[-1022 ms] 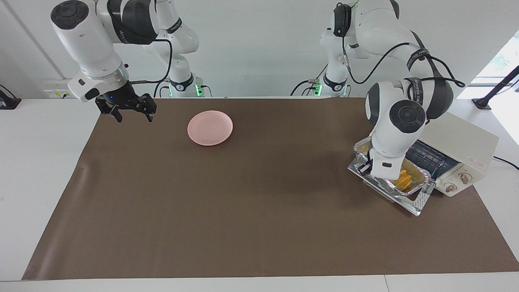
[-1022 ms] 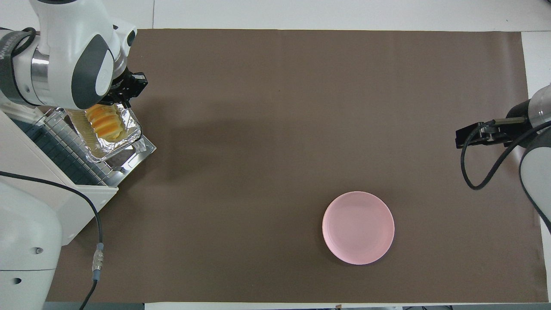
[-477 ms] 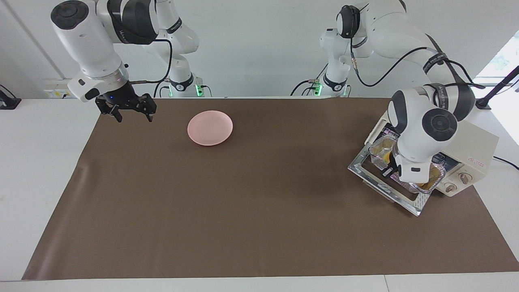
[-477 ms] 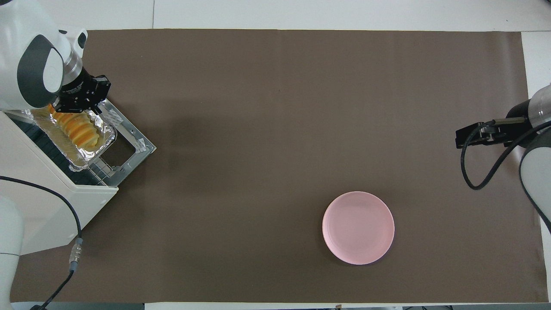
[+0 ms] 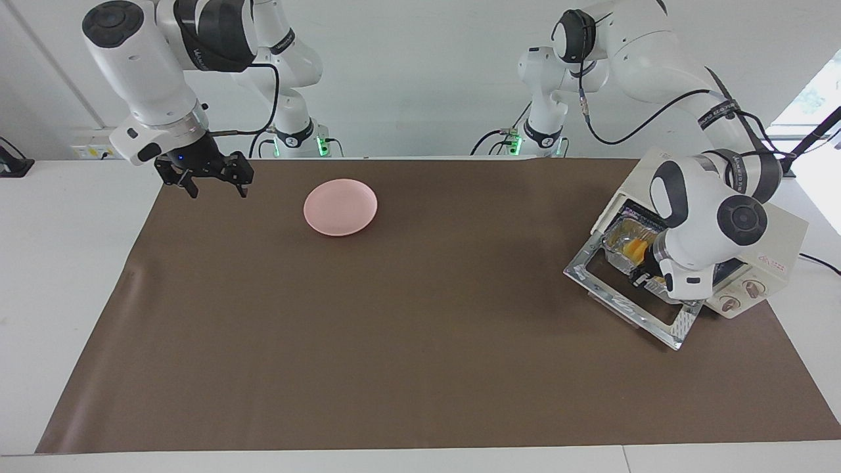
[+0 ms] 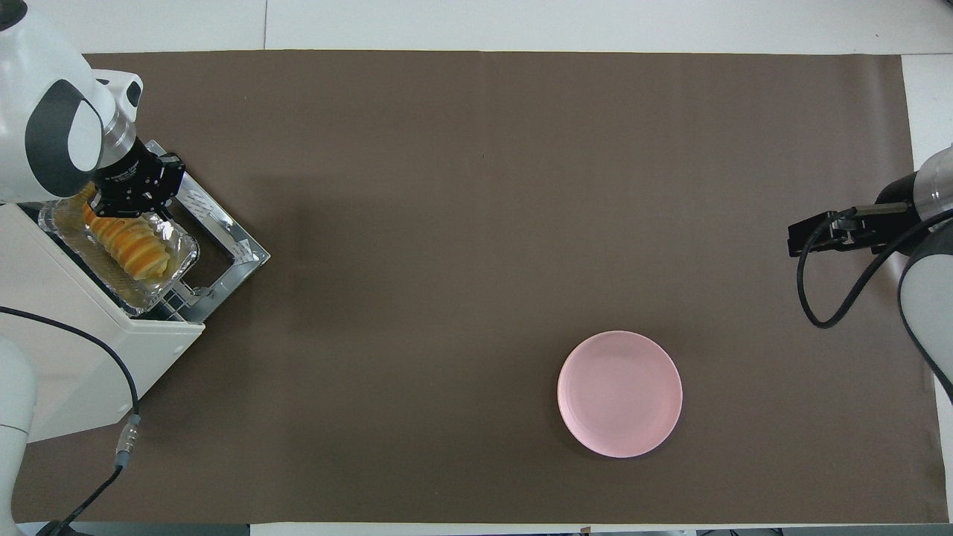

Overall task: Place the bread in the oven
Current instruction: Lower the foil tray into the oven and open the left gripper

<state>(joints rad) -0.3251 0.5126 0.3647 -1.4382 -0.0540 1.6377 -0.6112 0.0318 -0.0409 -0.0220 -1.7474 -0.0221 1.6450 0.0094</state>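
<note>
The golden ridged bread (image 6: 123,242) lies in a crinkled silver foil tray (image 6: 177,257). The tray rests partly inside the cream-white oven (image 5: 782,230) at the left arm's end of the table, and its outer end sticks out over the dropped-down glass door (image 5: 624,309). My left gripper (image 5: 640,276) is shut on the tray's outer rim, just above the door; it also shows in the overhead view (image 6: 134,201). In the facing view the bread (image 5: 634,248) shows partly beside the left wrist. My right gripper (image 5: 213,187) is open and empty and waits above the mat's edge at the right arm's end.
A round pink plate (image 5: 340,207) lies on the brown mat, nearer to the robots and toward the right arm's end. The oven's two knobs (image 5: 742,295) face the mat. A black cable (image 6: 126,417) runs past the oven's side.
My left gripper has carried the foil tray with the bread from over the open door into the oven's opening. The right arm has not moved.
</note>
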